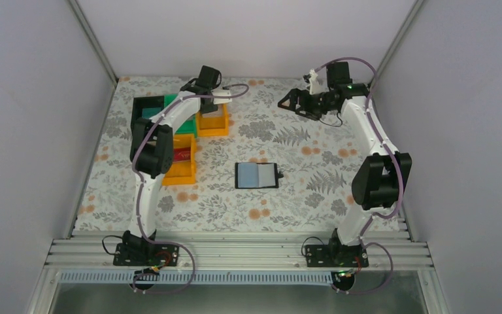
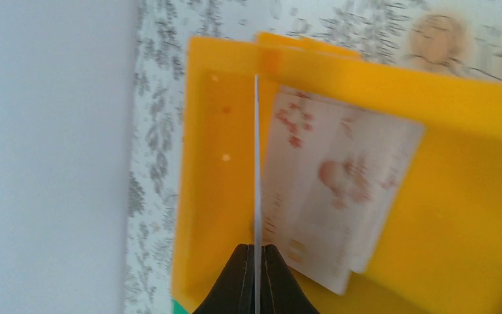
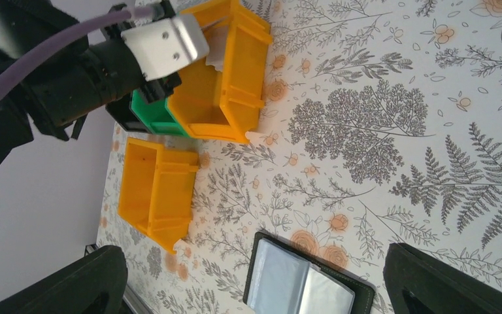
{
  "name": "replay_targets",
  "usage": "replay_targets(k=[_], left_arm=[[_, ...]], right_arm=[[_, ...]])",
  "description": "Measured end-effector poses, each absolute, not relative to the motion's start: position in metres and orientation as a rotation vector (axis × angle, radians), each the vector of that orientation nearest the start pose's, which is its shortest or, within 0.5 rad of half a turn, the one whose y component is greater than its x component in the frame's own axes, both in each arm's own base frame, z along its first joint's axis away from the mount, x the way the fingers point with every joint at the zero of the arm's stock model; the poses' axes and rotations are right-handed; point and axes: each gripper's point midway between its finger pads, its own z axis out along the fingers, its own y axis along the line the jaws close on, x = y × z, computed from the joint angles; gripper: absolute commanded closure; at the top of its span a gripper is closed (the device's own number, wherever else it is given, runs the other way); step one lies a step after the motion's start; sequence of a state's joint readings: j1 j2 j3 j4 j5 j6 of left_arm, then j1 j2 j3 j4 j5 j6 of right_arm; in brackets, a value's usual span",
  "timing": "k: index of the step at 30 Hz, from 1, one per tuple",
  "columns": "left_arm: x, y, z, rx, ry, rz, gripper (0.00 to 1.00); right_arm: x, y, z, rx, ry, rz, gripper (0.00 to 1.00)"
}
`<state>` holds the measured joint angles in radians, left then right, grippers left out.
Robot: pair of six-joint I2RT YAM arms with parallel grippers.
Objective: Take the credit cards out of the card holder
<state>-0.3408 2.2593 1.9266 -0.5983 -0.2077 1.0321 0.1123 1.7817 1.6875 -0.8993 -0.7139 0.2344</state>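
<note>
Toward the far left corner of the counter (image 1: 314, 196) sit a black tray (image 1: 142, 108) and a green tray (image 1: 170, 103), side by side. Just nearer me along the left edge is an orange tray (image 1: 182, 171) with a red card (image 1: 183, 155) lying flat in it.

A second orange tray (image 2: 222, 163) stands beside the green one, toward the far edge. My left claw (image 2: 257, 252) hangs over it, pinched tight on a thin pale card (image 2: 257, 163). I hold that card upright, and my wrist camera sees it edge-on as a bare white line, so I cannot tell what is printed on its face. Its far end reaches the tray's far wall. Flat on the tray floor, just beside the card I hold, lies a whitish card with red marks (image 2: 340, 183), turned a little askew.

The card holder (image 1: 257, 175) lies near the middle of the counter, well apart from both claws. It is spread open with its two pale blue-grey panels facing up inside a dark border, and its small strap tab (image 1: 279, 175) sticks out on the right.

My right claw (image 1: 287, 101) hangs toward the far right corner, raised off the counter. Its fingers (image 3: 72, 288) are spread wide and nothing is between them.
</note>
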Motion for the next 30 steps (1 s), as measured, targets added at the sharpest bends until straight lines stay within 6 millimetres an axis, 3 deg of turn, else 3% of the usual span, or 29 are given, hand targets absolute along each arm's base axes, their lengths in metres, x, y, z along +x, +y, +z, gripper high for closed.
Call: replay_targets(k=[4,11,19,23,30], left_arm=[[0.581,-0.163,0.096,1.521,2.018,0.613,0.98],[0.581,-0.158,0.081,1.569,2.026,0.667,0.96],[0.590,-0.156,0.086,1.553,2.019,0.711,0.49],[0.594,-0.162,0.093,1.539,2.023,0.667,0.32],[0.582,-0.174,0.095,1.612,2.015,0.538,0.00]], right_arm=[[0.420,0.159,0.237,-0.118,2.521,1.048,0.01],[0.421,0.158,0.237,-0.112,2.522,1.046,0.01],[0.421,0.157,0.237,-0.111,2.520,1.051,0.01],[0.420,0.158,0.237,-0.113,2.519,1.058,0.01],[0.420,0.159,0.238,-0.120,2.516,1.067,0.01]])
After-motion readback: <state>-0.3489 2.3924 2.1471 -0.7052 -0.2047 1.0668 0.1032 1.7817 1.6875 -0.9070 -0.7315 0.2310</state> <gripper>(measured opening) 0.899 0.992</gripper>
